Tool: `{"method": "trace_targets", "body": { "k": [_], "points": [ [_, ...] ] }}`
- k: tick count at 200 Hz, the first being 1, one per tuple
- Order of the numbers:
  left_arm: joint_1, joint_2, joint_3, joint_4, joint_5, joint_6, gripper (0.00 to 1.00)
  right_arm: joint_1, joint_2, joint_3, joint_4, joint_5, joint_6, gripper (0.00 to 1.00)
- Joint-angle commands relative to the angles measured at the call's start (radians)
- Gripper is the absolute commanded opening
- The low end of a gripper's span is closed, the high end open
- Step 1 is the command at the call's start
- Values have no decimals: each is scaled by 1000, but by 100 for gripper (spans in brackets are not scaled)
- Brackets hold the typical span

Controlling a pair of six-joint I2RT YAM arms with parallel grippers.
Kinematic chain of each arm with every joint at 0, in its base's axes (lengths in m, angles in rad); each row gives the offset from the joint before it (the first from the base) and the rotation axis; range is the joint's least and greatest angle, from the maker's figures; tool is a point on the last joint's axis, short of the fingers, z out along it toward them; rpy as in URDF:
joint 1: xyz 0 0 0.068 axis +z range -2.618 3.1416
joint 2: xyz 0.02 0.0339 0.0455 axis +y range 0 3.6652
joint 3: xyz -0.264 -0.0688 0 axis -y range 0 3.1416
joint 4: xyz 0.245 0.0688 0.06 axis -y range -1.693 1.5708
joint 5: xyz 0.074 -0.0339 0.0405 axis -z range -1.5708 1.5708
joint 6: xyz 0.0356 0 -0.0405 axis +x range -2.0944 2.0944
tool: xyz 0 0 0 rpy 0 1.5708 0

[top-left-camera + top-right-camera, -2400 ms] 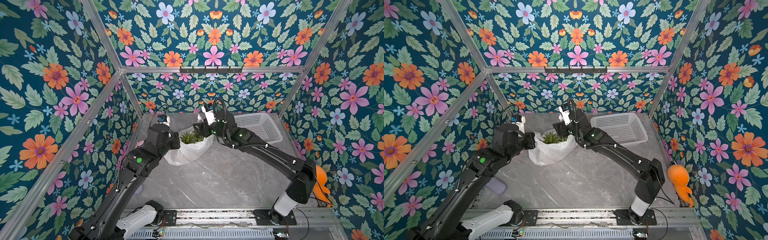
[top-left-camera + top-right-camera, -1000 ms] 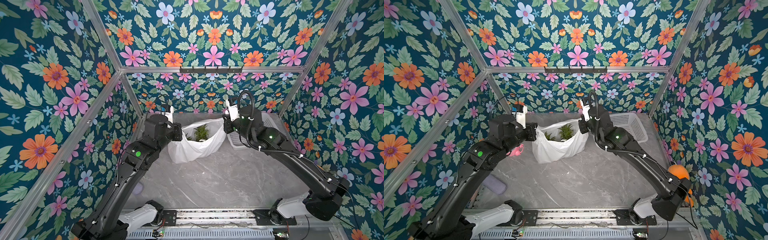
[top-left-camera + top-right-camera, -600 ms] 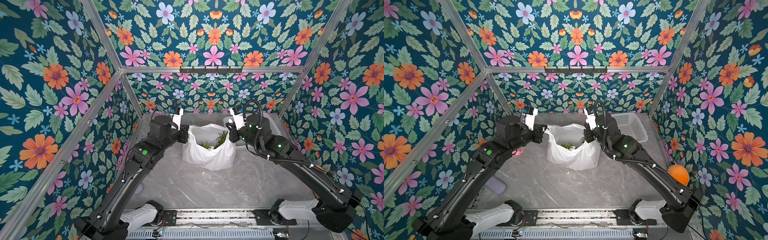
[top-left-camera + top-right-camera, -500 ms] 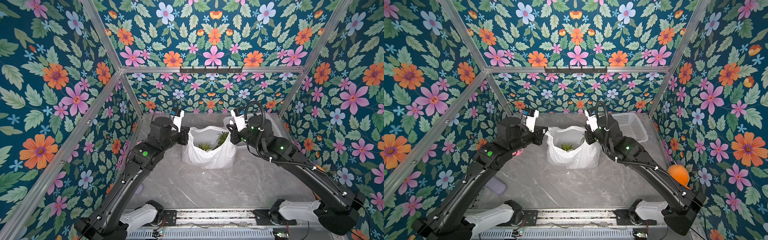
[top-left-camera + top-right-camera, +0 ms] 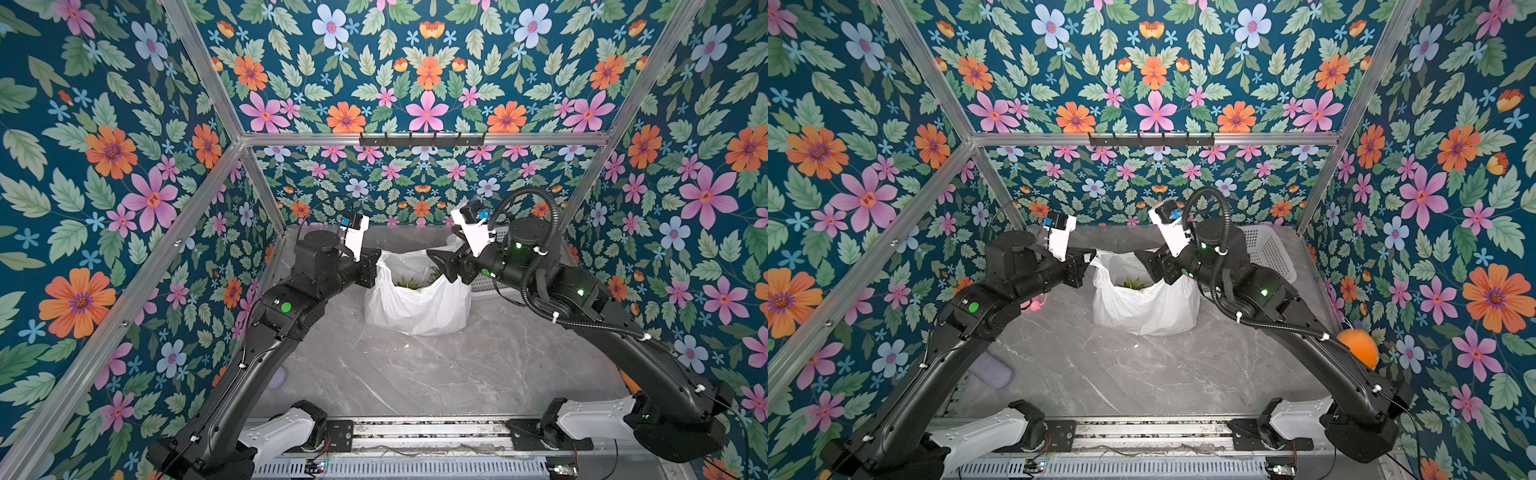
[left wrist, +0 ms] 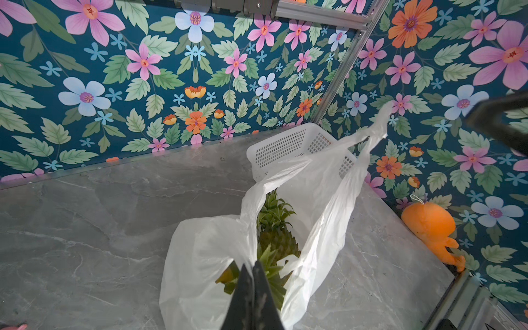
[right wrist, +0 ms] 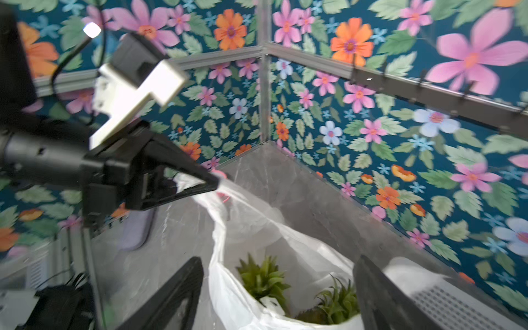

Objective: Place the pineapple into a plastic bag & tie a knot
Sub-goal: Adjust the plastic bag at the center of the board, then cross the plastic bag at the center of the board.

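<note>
The white plastic bag point(image 5: 415, 307) point(image 5: 1144, 307) stands on the grey table with its mouth open. The pineapple point(image 6: 275, 237) point(image 7: 263, 274) lies inside, green crowns showing. My left gripper point(image 5: 376, 262) point(image 6: 253, 264) is shut on the bag's left handle strap, holding it up, as the right wrist view shows point(image 7: 217, 180). My right gripper point(image 5: 436, 259) point(image 7: 278, 260) hangs open over the bag's right edge, nothing between its fingers. The other strap point(image 6: 377, 125) sticks up loose beside it. A knot is not in view; the straps stand apart.
A white perforated basket point(image 5: 1266, 249) point(image 6: 285, 145) sits at the back right, behind my right arm. An orange soft toy point(image 5: 1358, 347) lies by the right wall. A pink thing point(image 5: 1034, 305) and a lilac thing point(image 5: 990, 370) lie at the left.
Both arms shifted the bag a little to the right on the table. My right gripper opened and let go of its strap. The left stays shut.
</note>
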Motion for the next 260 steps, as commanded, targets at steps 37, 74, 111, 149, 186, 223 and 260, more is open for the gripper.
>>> {"method": "trace_targets", "body": {
  "k": [37,74,111,149,186,223,260],
  "points": [
    [1,2,-4,21,-8,10,0,7,218,6,132,-245,-145,84],
    [1,5,-4,17,1,16,0,6,301,8,267,-314,-189,85],
    [1,5,4,10,6,22,0,-30,381,3,381,-397,-181,83],
    [1,6,2,10,9,23,0,-50,438,22,455,-458,-160,72],
    [1,10,-1,13,13,23,0,-50,479,37,543,-473,-123,50],
    [8,-18,-1,4,-28,20,11,-50,476,8,600,-469,-73,0],
    [37,-164,-111,97,2,27,73,-62,428,-47,634,-444,-3,0]
  ]
}}
